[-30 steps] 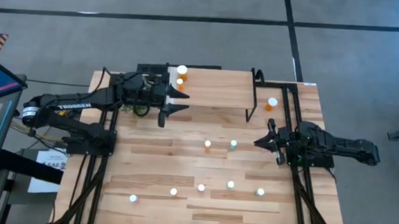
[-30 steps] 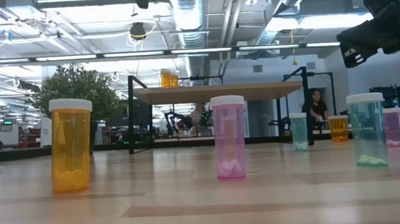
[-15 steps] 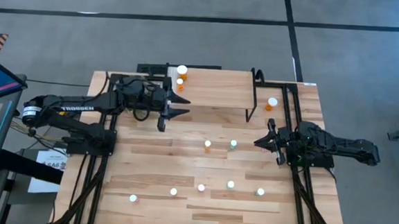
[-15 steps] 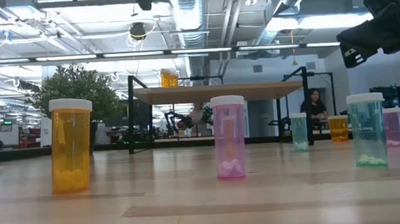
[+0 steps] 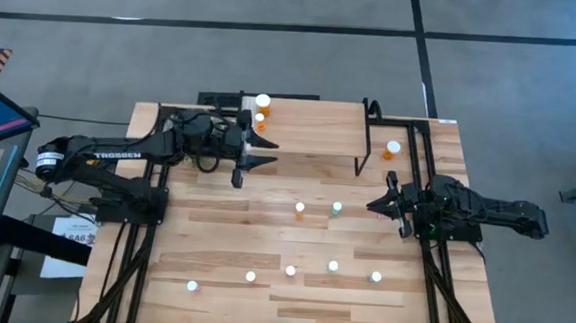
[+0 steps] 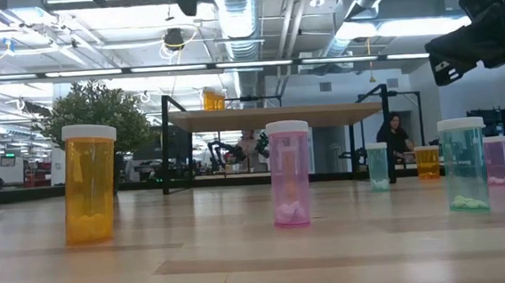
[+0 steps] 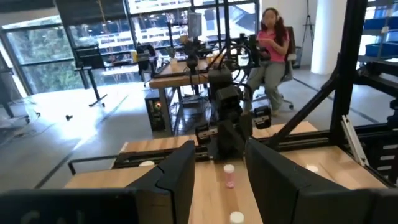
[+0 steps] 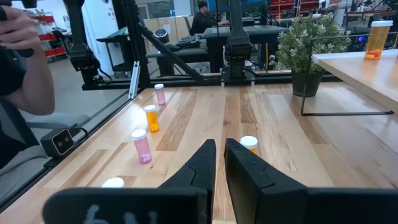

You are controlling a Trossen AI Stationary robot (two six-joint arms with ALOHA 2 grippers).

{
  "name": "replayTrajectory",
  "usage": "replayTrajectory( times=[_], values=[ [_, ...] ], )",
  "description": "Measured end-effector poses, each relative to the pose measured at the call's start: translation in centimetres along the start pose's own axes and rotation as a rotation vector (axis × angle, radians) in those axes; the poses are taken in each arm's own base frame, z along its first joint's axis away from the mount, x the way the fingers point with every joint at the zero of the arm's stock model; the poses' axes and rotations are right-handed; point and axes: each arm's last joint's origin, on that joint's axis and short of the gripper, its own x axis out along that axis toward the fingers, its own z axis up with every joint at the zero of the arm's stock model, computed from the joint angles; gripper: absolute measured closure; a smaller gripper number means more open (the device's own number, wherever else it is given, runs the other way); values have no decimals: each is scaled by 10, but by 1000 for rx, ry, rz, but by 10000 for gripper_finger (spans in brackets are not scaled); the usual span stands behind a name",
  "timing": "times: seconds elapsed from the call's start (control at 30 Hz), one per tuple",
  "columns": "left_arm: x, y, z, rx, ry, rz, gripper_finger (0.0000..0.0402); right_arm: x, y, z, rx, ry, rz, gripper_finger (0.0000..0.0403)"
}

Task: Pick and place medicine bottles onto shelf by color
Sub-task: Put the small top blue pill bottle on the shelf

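Observation:
The shelf (image 5: 310, 123) stands at the table's far edge with two orange bottles (image 5: 261, 111) at its left end; in the low view one shows on top (image 6: 213, 99). An orange bottle (image 5: 299, 209) and a green bottle (image 5: 336, 209) stand mid-table. Several more bottles (image 5: 290, 271) stand in a row near the front edge. My left gripper (image 5: 271, 153) is open and empty, above the table in front of the shelf's left end. My right gripper (image 5: 370, 205) is slightly open and empty at the right, beside the green bottle.
One bottle (image 5: 394, 148) stands to the right of the shelf's black legs (image 5: 364, 146). The left wrist view looks across the table at the right arm (image 7: 227, 124). A person's arm (image 8: 25, 62) shows beyond the table's edge, and a person (image 7: 270, 43) sits in the room.
My left gripper has gone a little toward the table's right edge, staying open and empty. The bottles have stayed where they were.

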Motion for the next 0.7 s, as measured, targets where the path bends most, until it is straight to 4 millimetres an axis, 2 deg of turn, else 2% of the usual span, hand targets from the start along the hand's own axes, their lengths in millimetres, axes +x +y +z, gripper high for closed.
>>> replayTrajectory(
  times=[0.23,0.57,0.7],
  values=[
    [12,6,-9,14,9,106,271,0,0,0,0,0,0,342],
    [12,8,4,33,-129,147,272,0,0,0,0,0,0,342],
    [10,8,6,36,-132,156,272,0,0,0,0,0,0,342]
  ],
)
